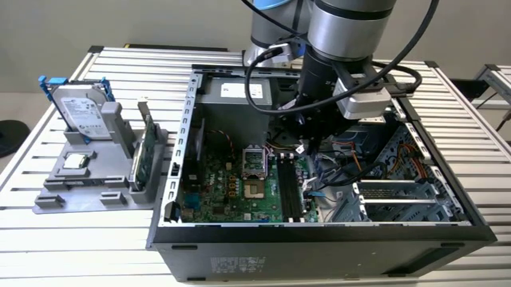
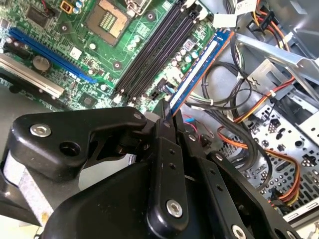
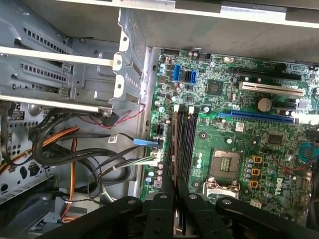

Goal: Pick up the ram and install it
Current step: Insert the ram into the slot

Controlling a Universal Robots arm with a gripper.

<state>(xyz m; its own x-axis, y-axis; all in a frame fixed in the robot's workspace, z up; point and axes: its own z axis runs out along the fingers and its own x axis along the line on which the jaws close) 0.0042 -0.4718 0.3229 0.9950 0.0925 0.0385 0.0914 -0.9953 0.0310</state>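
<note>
Second wrist view, jaws pinched on one ram (blue-sided), near four black slots.

Arm: upright, reaching straight down from above.
Wrist: vertical, with a grey camera housing on the exterior view's right.
Gripper: pointing down, black fingers drawn close together.
Grip: in both wrist views, the fingers pinch the ram by its edge. It projects beyond the fingertips.

Slatted table under computer case, grey rack.
</note>
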